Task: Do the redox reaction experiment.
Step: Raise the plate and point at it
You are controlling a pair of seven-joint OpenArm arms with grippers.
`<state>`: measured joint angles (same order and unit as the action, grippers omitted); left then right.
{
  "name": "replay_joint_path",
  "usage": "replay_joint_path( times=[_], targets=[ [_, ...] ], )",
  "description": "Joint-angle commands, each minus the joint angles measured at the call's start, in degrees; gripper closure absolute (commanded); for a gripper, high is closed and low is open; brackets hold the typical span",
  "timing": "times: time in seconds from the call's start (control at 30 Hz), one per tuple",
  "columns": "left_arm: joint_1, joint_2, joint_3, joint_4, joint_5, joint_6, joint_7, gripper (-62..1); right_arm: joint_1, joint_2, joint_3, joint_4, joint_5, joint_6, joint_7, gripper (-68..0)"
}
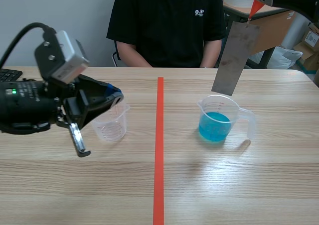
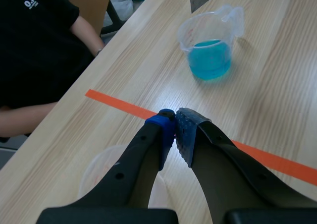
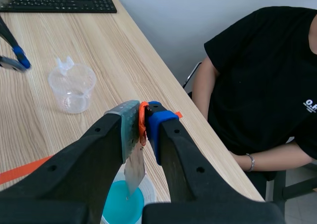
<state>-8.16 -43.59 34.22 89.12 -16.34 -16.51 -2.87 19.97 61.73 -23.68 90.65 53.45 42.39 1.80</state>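
The right hand [image 3: 141, 120] grasps the orange piece atop a grey metal strip [image 1: 233, 58], which hangs just above the measuring cup of blue liquid [image 1: 215, 121], toward its 12 o'clock rim. The left hand [image 2: 176, 130], clenched on nothing, hovers over the empty measuring cup [image 1: 110, 125] at 9 o'clock.

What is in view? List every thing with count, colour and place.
table: 1, light wood.
tape line: 1, orange-red, table's middle.
measuring cup with liquid: 1, clear, blue liquid inside, right of the tape line.
empty measuring cup: 1, clear, left of the tape line.
metal plate: 1, grey, hanging over the measuring cup with liquid.
orange piece: 1, at the plate's top.
keyboard: 1, black, table's left edge.
person: 1, black shirt, across the table.
left gripper: 1, black, shut on nothing.
right gripper: 1, black, raised, shut on the orange piece.
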Motion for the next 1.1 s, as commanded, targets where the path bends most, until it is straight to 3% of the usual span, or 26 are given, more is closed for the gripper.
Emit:
replay_joint_path(
  times=[0.0, 0.33, 0.43, 0.73, 0.9, 1.07],
  targets=[
    [-1.57, 2.75, 0.74, -2.29, 0.33, 0.87, -0.2, -4.9, 0.96, 0.79, 1.29, 0.44, 1.05, 0.33, 0.85, -1.7],
    [-12.76, 17.14, 4.04, -17.33, 3.21, 0.66, -0.22, -4.9, 0.96, 0.79, 1.29, 0.44, 1.05, 0.33, 0.87, -1.7],
    [-15.69, 20.33, 5.92, -21.4, 5.51, 0.7, -0.22, -4.9, 0.96, 0.79, 1.29, 0.44, 1.05, 0.33, 0.87, -1.7],
    [-21.2, 28.06, 9.66, -30.73, 5.57, 0.61, -0.28, -4.9, 0.96, 0.79, 1.29, 0.44, 1.03, 0.33, 0.87, -1.7],
    [-22.56, 31.52, 10.25, -33.79, 8.09, 0.42, -0.26, -4.9, 0.96, 0.79, 1.29, 0.44, 1.03, 0.33, 0.85, -1.7],
    [-23.63, 34.14, 10.25, -35.93, 8.11, 0.24, -0.26, -4.9, 0.96, 0.79, 1.29, 0.44, 1.01, 0.33, 0.85, -1.7]
  ],
)
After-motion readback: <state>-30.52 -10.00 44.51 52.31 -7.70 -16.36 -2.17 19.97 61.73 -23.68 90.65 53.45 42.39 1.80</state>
